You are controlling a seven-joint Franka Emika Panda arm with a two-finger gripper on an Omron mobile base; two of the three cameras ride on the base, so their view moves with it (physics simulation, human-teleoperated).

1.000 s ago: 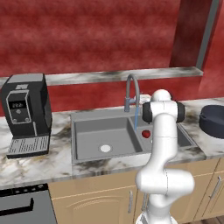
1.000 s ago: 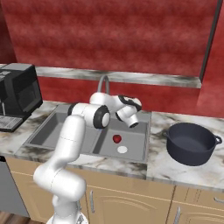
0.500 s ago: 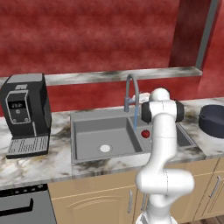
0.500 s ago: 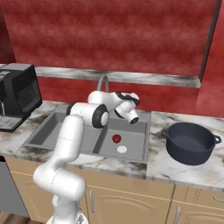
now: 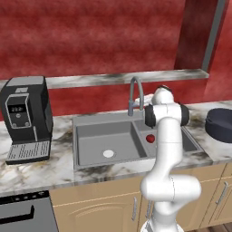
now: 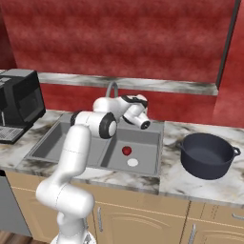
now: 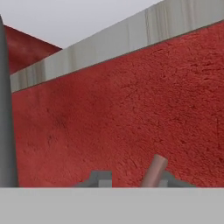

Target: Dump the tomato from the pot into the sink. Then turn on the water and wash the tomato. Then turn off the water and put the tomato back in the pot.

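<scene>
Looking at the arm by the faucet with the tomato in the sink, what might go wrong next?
1. The tool hangs close beside the curved grey gooseneck faucet; a swing might bump it.
2. The small glossy red tomato lies loose near the pale round drain in the grey sink's right basin, and may roll from a pinch.

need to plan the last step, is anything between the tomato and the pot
Nothing visible on the counter stretch between them. The tomato lies in the right basin of the sink, so the basin wall must be cleared. The pot stands open and empty on the right.

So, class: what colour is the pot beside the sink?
Dark navy-black pot; right base view shows it best.
</scene>
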